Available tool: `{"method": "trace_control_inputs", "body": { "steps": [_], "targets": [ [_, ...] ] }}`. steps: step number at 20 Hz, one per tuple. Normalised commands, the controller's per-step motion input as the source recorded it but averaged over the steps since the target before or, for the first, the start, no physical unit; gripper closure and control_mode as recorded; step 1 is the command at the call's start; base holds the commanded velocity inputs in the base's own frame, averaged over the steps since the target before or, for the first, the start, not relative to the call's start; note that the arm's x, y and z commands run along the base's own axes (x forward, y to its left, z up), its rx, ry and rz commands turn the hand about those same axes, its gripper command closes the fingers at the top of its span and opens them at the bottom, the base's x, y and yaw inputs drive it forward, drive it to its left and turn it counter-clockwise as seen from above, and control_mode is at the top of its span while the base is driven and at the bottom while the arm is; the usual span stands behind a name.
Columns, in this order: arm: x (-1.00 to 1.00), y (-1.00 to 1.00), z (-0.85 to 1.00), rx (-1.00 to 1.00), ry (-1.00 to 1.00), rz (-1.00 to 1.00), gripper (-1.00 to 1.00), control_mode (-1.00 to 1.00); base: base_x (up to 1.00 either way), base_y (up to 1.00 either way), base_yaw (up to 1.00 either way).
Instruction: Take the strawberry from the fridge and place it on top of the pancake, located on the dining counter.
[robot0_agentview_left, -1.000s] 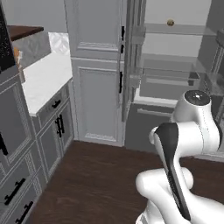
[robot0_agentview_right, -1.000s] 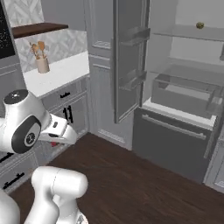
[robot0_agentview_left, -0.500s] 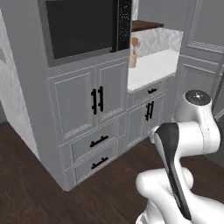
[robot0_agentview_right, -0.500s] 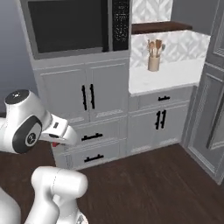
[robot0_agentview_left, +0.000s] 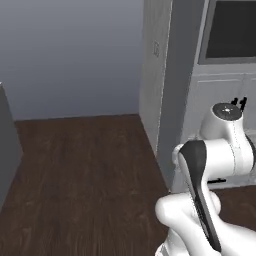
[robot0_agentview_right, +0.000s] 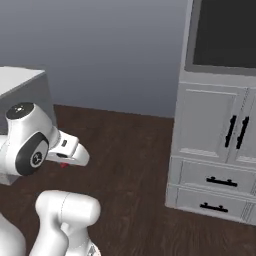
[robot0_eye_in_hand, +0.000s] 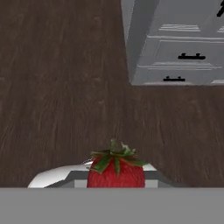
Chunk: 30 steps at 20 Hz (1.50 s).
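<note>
So right at the hand, the strawberry (robot0_eye_in_hand: 116, 171) sits at the bottom middle of the hand view, dead centre where the fingers come up, so it's in the gripper (robot0_agentview_right: 64, 164) and not off to any side of it. The jaws are closed only to the strawberry's width, squeezed on the berry. From the right base view there's just a small red bit peeking out under the white hand, tucked in close to the arm's body and carried above the floor.

Orientation: green leafy cap is up in the hand view, red body below it, so its long axis runs roughly along the gripper, stem end pointing away from the wrist. The tip end is hidden, so I can't say how deep it sits between the pads.

Further out is dark wood floor (robot0_eye_in_hand: 61, 87), then a grey cabinet (robot0_agentview_right: 215, 150) with black handles and drawers, off to the right in both base views. Behind that is a plain blue-grey wall (robot0_agentview_left: 70, 55).

My read: the grab is done and this is the carry leg. The pancake and counter still have to come up ahead before any lowering makes sense.
</note>
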Motion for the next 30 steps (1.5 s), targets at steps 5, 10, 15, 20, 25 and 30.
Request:
{"method": "trace_control_inputs", "body": {
  "steps": [5, 10, 15, 20, 25, 30],
  "targets": [
    [0.0, 0.0, 0.0, 0.0, 0.0, 0.0, 1.0, 1.0, 0.07, 1.0, 0.51],
    [0.0, 0.0, 0.0, 0.0, 0.0, 0.0, 1.0, 1.0, 0.95, 0.9, -0.11],
    [0.0, 0.0, 0.0, 0.0, 0.0, 0.0, 1.0, 1.0, 1.0, 0.9, -0.22],
    [0.0, 0.0, 0.0, 0.0, 0.0, 0.0, 1.0, 1.0, 1.0, 0.19, -0.11],
    [0.0, 0.0, 0.0, 0.0, 0.0, 0.0, 1.0, 1.0, 1.0, -0.1, -0.05],
    [0.0, 0.0, 0.0, 0.0, 0.0, 0.0, 1.0, 1.0, 1.0, 0.04, -0.1]
  ]
}}
